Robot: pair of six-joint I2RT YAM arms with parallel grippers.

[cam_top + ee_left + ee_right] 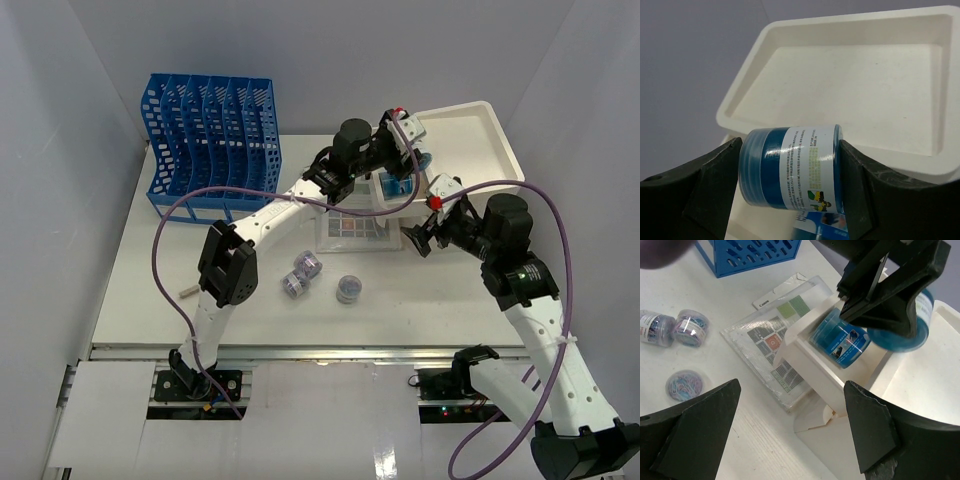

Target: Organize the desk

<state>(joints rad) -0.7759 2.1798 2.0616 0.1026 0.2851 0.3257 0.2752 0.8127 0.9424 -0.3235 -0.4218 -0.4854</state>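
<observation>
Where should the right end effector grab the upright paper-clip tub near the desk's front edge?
Probably from above, fingers straddling the round side wall of the upright tub. It stands lid up, apart from the nearest tipped tub, leaving finger room both sides; the flat lid gives nothing to pinch.

Plain pale grey walls [60,120] close the left, top and right of the frame. The white bench [140,280] fills the middle under even light, perhaps from overhead, glinting on its front rail [300,350].
</observation>
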